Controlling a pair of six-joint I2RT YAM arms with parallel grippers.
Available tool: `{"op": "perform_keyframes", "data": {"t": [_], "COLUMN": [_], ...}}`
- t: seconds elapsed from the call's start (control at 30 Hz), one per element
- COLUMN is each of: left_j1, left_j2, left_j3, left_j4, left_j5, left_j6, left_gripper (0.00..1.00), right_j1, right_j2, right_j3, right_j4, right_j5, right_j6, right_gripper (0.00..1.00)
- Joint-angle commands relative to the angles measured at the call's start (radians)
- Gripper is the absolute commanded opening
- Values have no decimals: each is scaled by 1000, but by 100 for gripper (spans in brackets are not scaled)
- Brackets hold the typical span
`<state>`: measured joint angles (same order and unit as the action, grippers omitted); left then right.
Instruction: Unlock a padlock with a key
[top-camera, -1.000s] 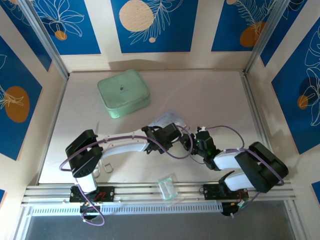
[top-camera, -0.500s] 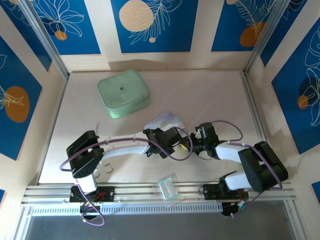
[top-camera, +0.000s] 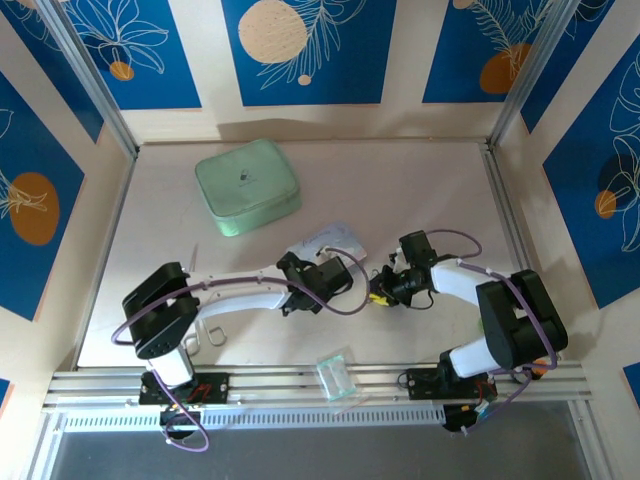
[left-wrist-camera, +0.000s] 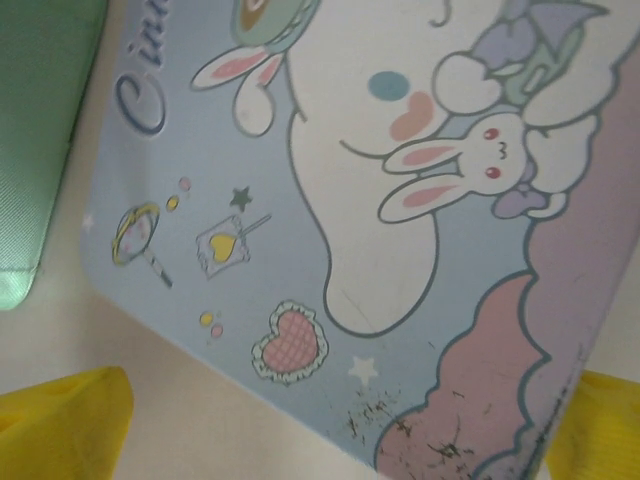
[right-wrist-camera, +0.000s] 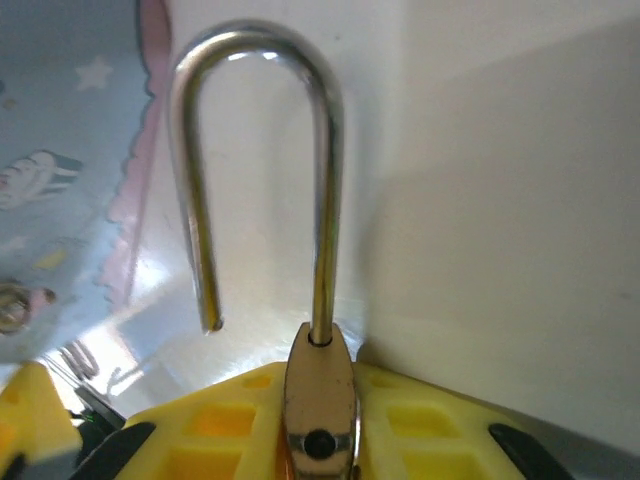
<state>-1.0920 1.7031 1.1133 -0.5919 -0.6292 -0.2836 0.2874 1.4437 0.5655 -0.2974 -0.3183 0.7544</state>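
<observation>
The padlock (right-wrist-camera: 320, 400) is a small brass block pinched edge-on between the yellow fingers (right-wrist-camera: 440, 420) of my right gripper (right-wrist-camera: 320, 440). Its silver shackle (right-wrist-camera: 255, 120) points away from the wrist, and one leg ends free, out of the body. In the top view my right gripper (top-camera: 381, 292) sits near the table's middle, just right of my left gripper (top-camera: 334, 273). My left gripper (left-wrist-camera: 335, 440) is open, its yellow fingertips (left-wrist-camera: 60, 425) wide apart just over the light blue cartoon box (left-wrist-camera: 330, 200). The key is out of view.
A mint green zip case (top-camera: 247, 186) lies at the back left. A clear plastic bag (top-camera: 338, 372) rests on the front rail. The finger loops (top-camera: 213, 334) of small scissors lie beside the left arm's base. Metal rails and patterned walls border the table (top-camera: 430, 190).
The right arm's wrist has swung away from its base toward the back, its gripper still pointing left with the padlock. The left gripper has drawn slightly left and nearer.
</observation>
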Motion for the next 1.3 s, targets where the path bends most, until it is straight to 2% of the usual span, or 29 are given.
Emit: {"op": "perform_keyframes", "data": {"t": [0.0, 0.23, 0.4, 0.53, 0.73, 0.83, 0.9, 0.93, 0.97, 1.03, 1.13, 1.17, 1.27], "left_j1": [32, 98, 133, 162, 205, 229, 234, 234, 234, 245, 307, 334, 398], "left_j2": [-40, -111, -136, -140, -188, -216, -259, -284, -316, -386, -478, -498, -546], "left_j3": [-28, -74, -109, -120, -135, -143, -157, -170, -188, -231, -281, -294, -342], "left_j4": [2, 55, 97, 110, 128, 150, 179, 195, 221, 277, 333, 344, 408], "left_j5": [-70, -43, -9, -10, 2, 47, 80, 99, 121, 181, 256, 259, 181], "left_j6": [-53, -26, -1, 8, 32, 48, 65, 69, 73, 71, 53, 55, 115], "left_gripper": [100, 99, 99, 99, 99, 99, 99, 99, 99, 99, 99, 99, 99], "right_j1": [-15, 7, 59, 73, 89, 89, 90, 89, 87, 85, 71, 61, 23], "right_j2": [13, 24, 9, 14, -32, -84, -146, -172, -197, -220, -205, -201, -235], "right_j3": [33, 105, 185, 215, 215, 225, 238, 245, 256, 295, 359, 368, 328], "right_j4": [-198, -299, -431, -491, -496, -492, -470, -463, -453, -452, -460, -435, -257], "right_j5": [24, 95, 266, 343, 373, 412, 439, 456, 482, 565, 724, 750, 738], "right_j6": [-85, -81, -85, -99, -97, -108, -131, -138, -153, -194, -236, -267, -401], "right_gripper": [23, 28, 29, 32, 36, 48, 65, 76, 100, 99, 99, 99, 99]}}
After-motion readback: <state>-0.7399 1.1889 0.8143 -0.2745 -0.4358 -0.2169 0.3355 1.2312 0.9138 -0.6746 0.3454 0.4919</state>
